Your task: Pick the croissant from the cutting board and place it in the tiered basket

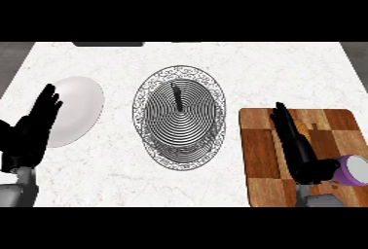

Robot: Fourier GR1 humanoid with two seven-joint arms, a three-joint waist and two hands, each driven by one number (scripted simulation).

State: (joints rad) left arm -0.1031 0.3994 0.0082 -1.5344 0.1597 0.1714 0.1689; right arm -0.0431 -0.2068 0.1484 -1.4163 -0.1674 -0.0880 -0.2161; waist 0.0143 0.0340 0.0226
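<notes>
Brown croissant: not visible anywhere on the cutting board (262, 146); presumably hidden beneath the right hand (296, 141), whose fingers lie straight and flat over the board. Recommend curling round the pastry before lifting toward the tiered basket (179, 116). Left hand (32, 131) rests open beside a white plate (75, 109). A purple cup (352, 171) stands by the right wrist.

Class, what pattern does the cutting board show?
Brown wooden checks on the cutting board, head view.
</notes>
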